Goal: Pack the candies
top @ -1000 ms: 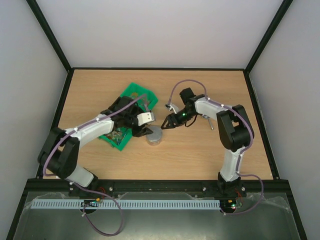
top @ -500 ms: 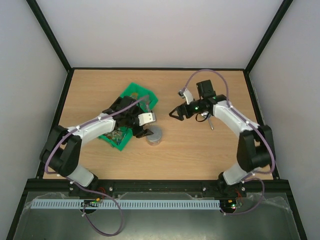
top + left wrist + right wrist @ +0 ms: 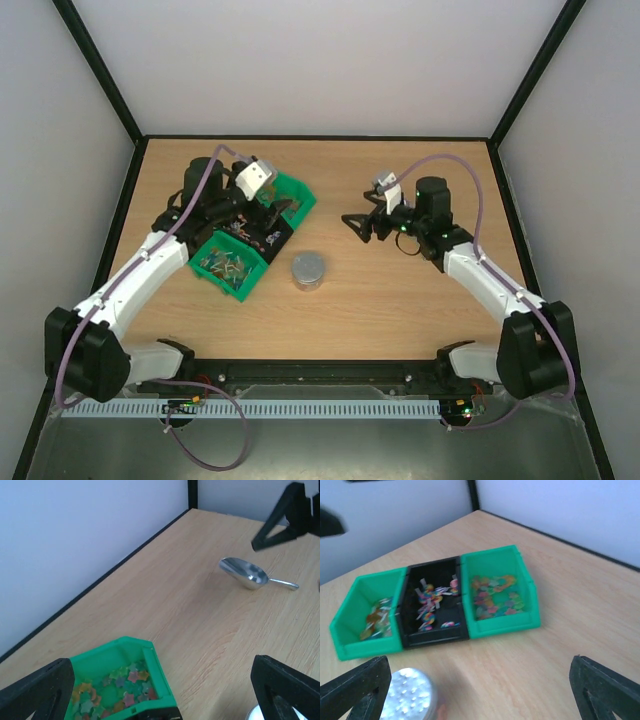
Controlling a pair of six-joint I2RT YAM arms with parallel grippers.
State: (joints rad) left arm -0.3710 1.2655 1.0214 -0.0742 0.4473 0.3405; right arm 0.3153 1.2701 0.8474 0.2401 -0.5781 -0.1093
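Note:
The candies lie in a row of three bins: star-shaped ones point(image 3: 495, 597) in the right green bin point(image 3: 520, 625), swirly wrapped ones point(image 3: 431, 605) in the black bin point(image 3: 435, 636), and more point(image 3: 376, 620) in the left green bin point(image 3: 350, 605). A jar with a round silver lid point(image 3: 309, 268) stands alone in front of the bins. My left gripper point(image 3: 272, 222) hovers open above the bins, empty. My right gripper point(image 3: 357, 228) hangs open and empty, to the right of the jar. The metal scoop point(image 3: 245, 573) lies on the table near the right gripper.
The wooden table point(image 3: 340, 310) is fenced by a black frame and pale walls on three sides. The left wrist view shows the star candies point(image 3: 122, 682) in the end green bin point(image 3: 155, 672) just under its fingers.
Both grippers have opened and drawn away from the jar. The left arm swung back and left over the bins; the right arm pulled off to the right. The jar stayed put.

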